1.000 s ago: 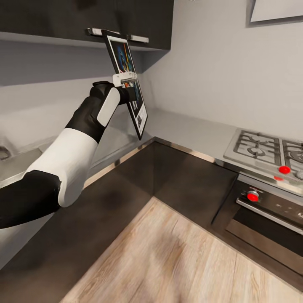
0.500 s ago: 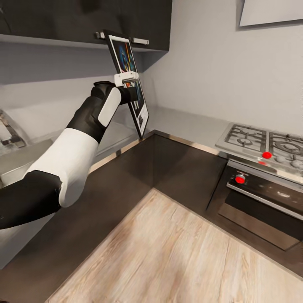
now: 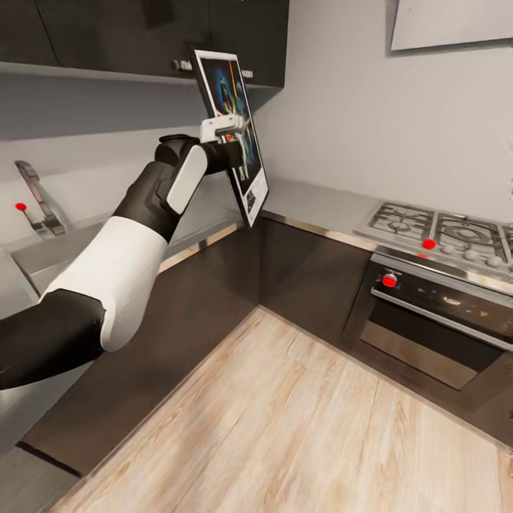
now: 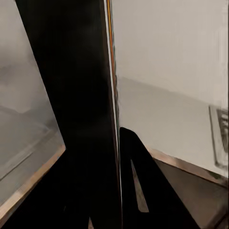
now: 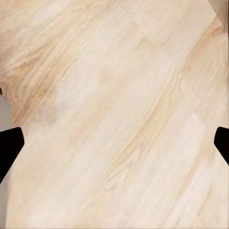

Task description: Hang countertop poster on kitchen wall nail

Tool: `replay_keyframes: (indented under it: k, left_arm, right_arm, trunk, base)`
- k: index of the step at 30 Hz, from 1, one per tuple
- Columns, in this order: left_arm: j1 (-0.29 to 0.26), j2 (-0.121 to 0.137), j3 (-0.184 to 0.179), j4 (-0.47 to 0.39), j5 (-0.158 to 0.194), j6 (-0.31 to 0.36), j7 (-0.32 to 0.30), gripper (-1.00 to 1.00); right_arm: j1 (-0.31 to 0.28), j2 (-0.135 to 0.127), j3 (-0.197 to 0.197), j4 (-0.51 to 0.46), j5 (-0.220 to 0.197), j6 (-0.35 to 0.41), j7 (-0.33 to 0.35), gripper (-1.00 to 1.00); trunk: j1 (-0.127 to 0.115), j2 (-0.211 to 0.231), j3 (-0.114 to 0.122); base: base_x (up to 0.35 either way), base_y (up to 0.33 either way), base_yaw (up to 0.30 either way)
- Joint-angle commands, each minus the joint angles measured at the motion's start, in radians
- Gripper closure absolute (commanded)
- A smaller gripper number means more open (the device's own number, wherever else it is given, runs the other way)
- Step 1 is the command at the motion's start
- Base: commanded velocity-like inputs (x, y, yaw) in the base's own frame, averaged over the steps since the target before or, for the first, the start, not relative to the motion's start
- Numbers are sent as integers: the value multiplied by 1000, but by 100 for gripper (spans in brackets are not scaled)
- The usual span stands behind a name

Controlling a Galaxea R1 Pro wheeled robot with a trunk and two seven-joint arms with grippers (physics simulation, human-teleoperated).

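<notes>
Your right gripper (image 5: 114,143) hangs over the pale wood-plank floor (image 5: 119,95), fingers spread wide. At eleven o'clock your left gripper (image 3: 226,135) pinches the black-framed, white-bordered film poster (image 3: 239,135), held upright and tilted above the smooth grey L-shaped countertop (image 3: 313,203), below the dark wall cabinets (image 3: 142,32).

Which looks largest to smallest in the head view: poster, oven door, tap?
1. Oven door
2. Poster, though it is seen at a slant, so this is unsure
3. Tap
</notes>
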Motion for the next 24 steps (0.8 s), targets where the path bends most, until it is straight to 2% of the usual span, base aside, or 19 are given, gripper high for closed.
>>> replay_keyframes:
  k: [1, 3, 6, 7, 8, 9, 11, 12, 15, 16, 20, 21, 22, 24]
  left_arm:
    - [-1, 0, -7, -19, 5, 6, 3, 100]
    - [0, 0, -16, -47, 5, 17, -29, 100]
    - [-1, 0, -34, -87, 5, 47, -113, 100]
    - [0, 0, -59, -112, 5, 77, -184, 100]
    - [0, 0, -68, -119, 5, 85, -208, 100]
    - [0, 0, -87, -136, 5, 98, -263, 100]
    - [0, 0, -101, -151, 5, 107, -330, 100]
    - [1, 0, -114, -168, 5, 112, -408, 100]
    - [5, 0, -133, -196, 5, 116, -530, 100]
    - [13, 0, -152, -219, 4, 118, -599, 100]
    - [62, 0, -194, -277, 4, 117, -695, 100]
    - [104, 0, -210, -327, 4, 116, -729, 100]
    - [126, 0, -215, -354, 4, 116, -744, 100]
    - [137, 0, -204, -353, 7, 130, -732, 100]
  right_arm:
    - [-2, -1, 7, -8, 5, 4, -11, -100]
    - [-4, -2, 6, -28, 5, 4, -11, -100]
    - [-5, -16, 6, -73, 4, 5, -9, -100]
    - [-5, -24, 6, -115, 3, 5, -8, -100]
    - [-6, -26, 6, -130, 3, 5, -8, -100]
    - [-6, -29, 6, -161, 3, 6, -7, -100]
    - [-6, -31, 6, -194, 3, 6, -6, -100]
    - [-6, -34, 6, -230, 3, 7, -5, -100]
    - [-6, -42, 6, -288, 4, 9, -5, -100]
    - [-6, -50, 6, -325, 4, 10, -5, -100]
    - [-6, -60, 6, -388, 4, 12, -3, -100]
    - [-5, -65, 6, -418, 4, 12, 6, -100]
    - [-5, -67, 6, -433, 4, 12, 12, -100]
    - [6, -56, 18, -421, 16, 1, 23, -100]
  trunk:
    - [-1, 0, -1]
    - [-1, 0, -1]
    - [-1, 0, -1]
    - [-1, 0, -1]
    - [-1, 0, -1]
    - [-1, 0, -1]
    - [-1, 0, -1]
    - [-1, 0, -1]
    - [-1, 0, -1]
    - [-1, 0, -1]
    - [-1, 0, -1]
    - [-1, 0, -1]
    - [-1, 0, -1]
    - [-1, 0, -1]
  base:
    - [-337, 0, 0]
    - [-337, 0, 0]
    - [-337, 0, 0]
    - [-333, 0, 0]
    - [-315, 0, 0]
    - [-231, 0, 0]
    - [-166, 0, 0]
    - [-95, 0, 0]
    - [-62, 0, 0]
    - [-31, 0, 0]
    - [-18, 0, 0]
    - [-8, 0, 0]
    - [-6, 0, 0]
    - [0, 0, 0]
